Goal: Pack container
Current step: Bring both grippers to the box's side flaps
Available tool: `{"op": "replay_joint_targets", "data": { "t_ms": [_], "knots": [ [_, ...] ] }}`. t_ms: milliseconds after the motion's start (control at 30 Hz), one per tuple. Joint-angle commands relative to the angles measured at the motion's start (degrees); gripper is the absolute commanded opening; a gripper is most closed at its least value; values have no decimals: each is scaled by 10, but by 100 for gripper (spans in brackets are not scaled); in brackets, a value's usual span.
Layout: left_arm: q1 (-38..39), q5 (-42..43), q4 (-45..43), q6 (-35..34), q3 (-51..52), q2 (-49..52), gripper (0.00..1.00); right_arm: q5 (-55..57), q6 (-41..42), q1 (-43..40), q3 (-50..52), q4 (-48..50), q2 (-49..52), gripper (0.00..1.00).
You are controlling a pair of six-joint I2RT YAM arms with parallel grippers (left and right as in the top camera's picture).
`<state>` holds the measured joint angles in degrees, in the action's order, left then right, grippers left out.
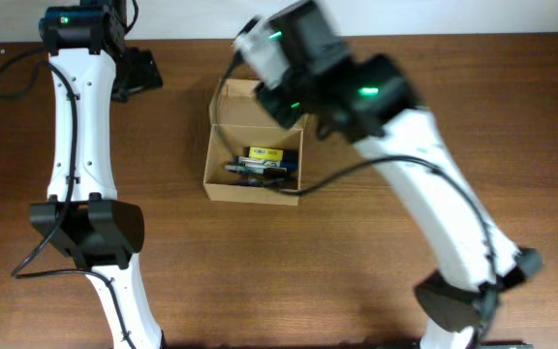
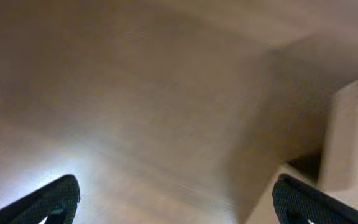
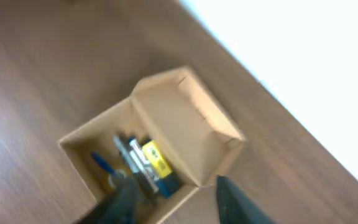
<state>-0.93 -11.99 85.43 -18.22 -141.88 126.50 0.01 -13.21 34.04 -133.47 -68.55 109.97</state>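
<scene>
1. Since the box (image 1: pixel 252 190) sits at the middle of the desk (image 1: pixel 289 281) with its contents (image 1: pixel 263 160) already inside, I judge closing it to be the step in hand.
2. The right arm (image 1: pixel 424 184) reaches in from 5 o'clock and hangs over the box's 1 o'clock corner.
3. The flap (image 3: pixel 185 118) stands open on the 12 o'clock side. Push it from behind toward 6 o'clock, gently, so the box does not slide.
4. The right tool (image 3: pixel 174 198) is only partly open and empty above the box, so one finger can do the pushing.
5. The left tool (image 2: pixel 179 204), at the box's 10 o'clock, is spread and also empty, and could steady a wall.
</scene>
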Motion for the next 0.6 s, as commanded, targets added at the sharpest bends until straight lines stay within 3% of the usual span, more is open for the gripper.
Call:
{"op": "replay_joint_targets", "data": {
  "t_ms": [0, 67, 100, 167, 367, 567],
  "knots": [
    [0, 78, -21, -8, 3, -2, 89, -68, 89, -61, 4, -14, 9, 33],
    [0, 111, -39, -7, 3, -2, 35, -119, 119, -103, 6, -22, 13, 21],
    [0, 125, -49, -7, 3, -1, 26, -142, 133, -124, 9, -22, 16, 12],
    [0, 176, -75, 14, 3, 0, 24, -191, 163, -171, 13, -22, 24, 4],
    [0, 342, -109, 75, 3, 36, 22, -293, 182, -263, 14, -22, 69, 4],
    [-11, 378, -94, 76, 3, 115, 11, -340, 199, -285, 15, -23, 147, 4]
  ]
}}
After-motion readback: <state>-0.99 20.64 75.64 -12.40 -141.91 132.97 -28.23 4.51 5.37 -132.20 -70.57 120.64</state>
